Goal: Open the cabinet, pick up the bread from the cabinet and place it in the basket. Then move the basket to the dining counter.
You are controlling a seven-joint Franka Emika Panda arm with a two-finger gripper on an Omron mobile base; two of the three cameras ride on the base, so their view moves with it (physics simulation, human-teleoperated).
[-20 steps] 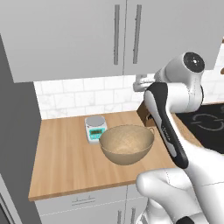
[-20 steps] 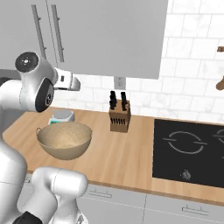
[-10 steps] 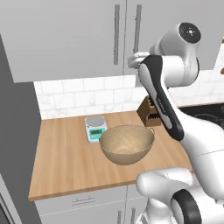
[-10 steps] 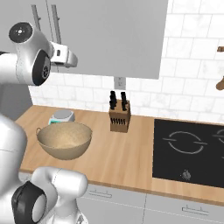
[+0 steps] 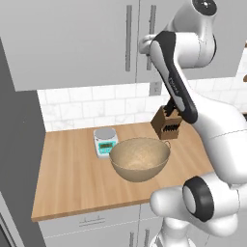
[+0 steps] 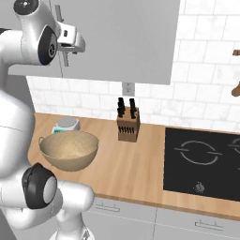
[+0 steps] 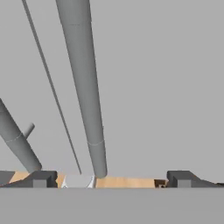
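Observation:
The light grey cabinet (image 5: 77, 43) is shut, so the bread is hidden. My gripper (image 5: 146, 44) is up at the cabinet's right door, level with its vertical bar handle (image 5: 153, 29). In the hand view the gripper (image 7: 111, 179) is open, and that handle (image 7: 85, 87) runs up between the fingertips (image 7: 41, 178) without touching them. The other door's handle (image 7: 17, 144) slants at the lower left. The tan woven basket (image 5: 140, 157) stands empty on the wooden worktop below, also seen as the basket (image 6: 69, 147) from the right. The dining counter is out of view.
A white-and-teal kitchen scale (image 5: 105, 141) sits behind the basket to its left. A knife block (image 6: 128, 123) stands by the tiled wall. A black hob (image 6: 206, 159) lies to the right. The worktop (image 5: 67, 178) has bare wood on the left.
The arm has swung the hand up from high above the basket to the cabinet doors' handles. The jaws stayed wide open. Basket and scale have not moved.

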